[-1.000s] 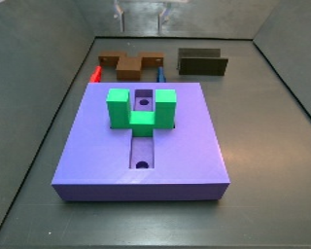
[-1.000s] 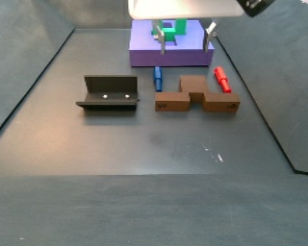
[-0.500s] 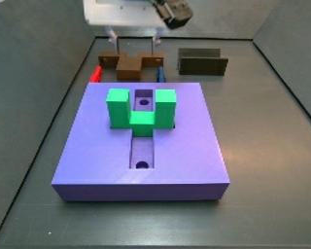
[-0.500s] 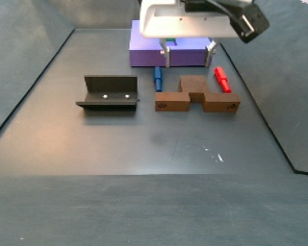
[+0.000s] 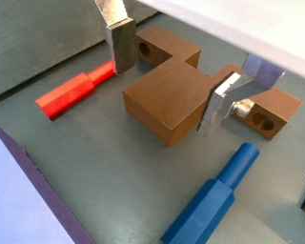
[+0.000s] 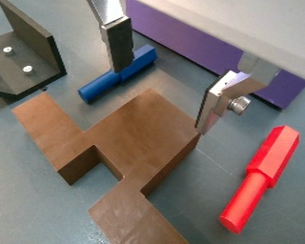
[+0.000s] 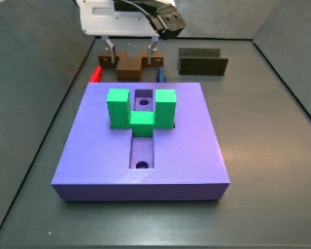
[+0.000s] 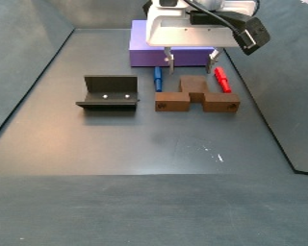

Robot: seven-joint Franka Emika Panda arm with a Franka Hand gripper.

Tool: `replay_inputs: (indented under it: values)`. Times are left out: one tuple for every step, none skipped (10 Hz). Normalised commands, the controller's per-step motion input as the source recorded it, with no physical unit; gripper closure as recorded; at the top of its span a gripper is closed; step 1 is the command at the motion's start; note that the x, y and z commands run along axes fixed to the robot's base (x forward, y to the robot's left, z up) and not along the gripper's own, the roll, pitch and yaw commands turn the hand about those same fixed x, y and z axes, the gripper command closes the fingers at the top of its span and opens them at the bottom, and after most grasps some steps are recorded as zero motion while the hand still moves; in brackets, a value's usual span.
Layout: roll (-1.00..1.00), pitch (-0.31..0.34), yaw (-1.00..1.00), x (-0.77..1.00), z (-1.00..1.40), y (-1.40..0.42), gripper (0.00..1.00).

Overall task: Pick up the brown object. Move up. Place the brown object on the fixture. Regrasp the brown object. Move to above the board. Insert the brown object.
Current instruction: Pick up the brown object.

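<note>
Over brown object [image 6: 123, 152] | gripper [image 6: 166, 69] fingers [image 5: 121, 45] spread, straddling it | one crossbar end cropped

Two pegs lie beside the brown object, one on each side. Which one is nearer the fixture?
The blue peg, left of the brown object toward the fixture; the red peg lies opposite.

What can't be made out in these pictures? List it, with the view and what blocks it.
- Brown object, side view: the open gripper covers a little of it.
- Whether the fingers touch the brown object: too close to tell in both wrist views.
- Red piece and blue piece: slivers only in one side view.
- Fixture: cut off by the wrist view's edge.
- Green block: hidden by the gripper in a side view.
</note>
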Motion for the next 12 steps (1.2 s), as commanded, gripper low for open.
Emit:
replay_inputs:
  values:
    - [0.03, -0.101, 0.09, 0.0, -0.11, 0.0, 0.0]
    - [0.03, -0.093, 0.09, 0.0, -0.16, 0.0, 0.0]
    - [0.06, -0.099, 0.07, 0.0, -0.27, 0.0, 0.0]
    - [0.07, -0.104, 0.05, 0.0, -0.36, 0.0, 0.0]
    - [0.07, -0.097, 0.04, 0.0, -0.38, 0.0, 0.0]
    - [0.07, -0.091, 0.03, 0.0, -0.34, 0.0, 0.0]
    - [0.07, -0.09, 0.03, 0.0, -0.25, 0.0, 0.0]
    - [0.06, -0.083, 0.02, -0.01, -0.2, 0.0, 0.0]
    - [0.06, -0.077, 0.01, -0.01, -0.17, 0.01, 0.0]
    - [0.07, -0.063, 0.0, 0.0, -0.15, 0.0, 0.0]
    - [0.09, -0.047, 0.0, 0.0, -0.11, 0.02, 0.0]
    - [0.11, -0.034, 0.0, 0.0, -0.1, 0.09, 0.0]
